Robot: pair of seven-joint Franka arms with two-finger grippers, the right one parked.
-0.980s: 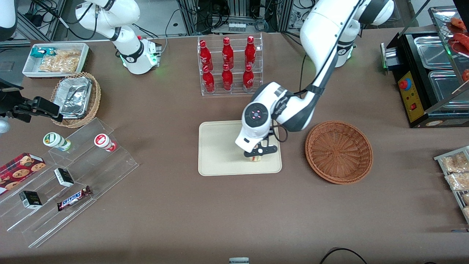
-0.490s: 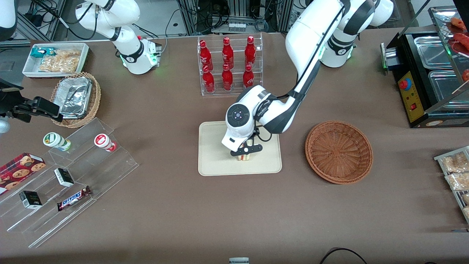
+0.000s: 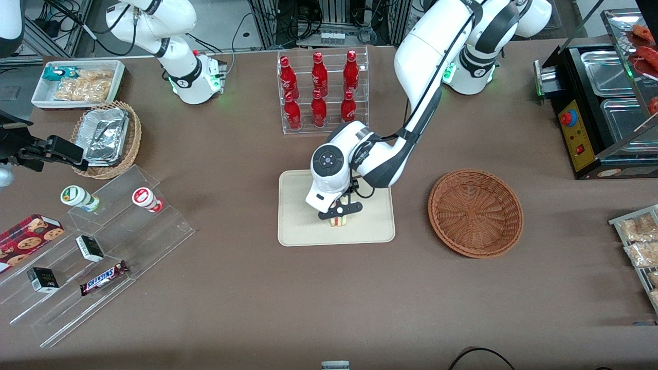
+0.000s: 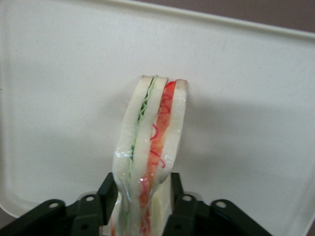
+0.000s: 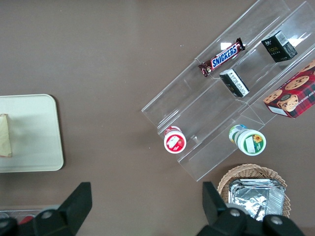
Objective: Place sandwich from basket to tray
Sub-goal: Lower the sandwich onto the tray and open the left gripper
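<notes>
The sandwich (image 4: 150, 147) stands on its edge over the middle of the tray (image 3: 298, 226), its base between the opening fingers of the end effector (image 3: 337, 216). The empty basket (image 3: 475, 213) sits on the bench (image 3: 329, 298) at about three o'clock from the tray. With the fingers spreading while the wedge is this upright, it will likely topple flat, or cling to a finger and be dragged as the arm lifts. The wrist view shows the bread still bowed from the squeeze; the front view alone shows the basket empty, and how near the tray's centre the sandwich sits.
</notes>
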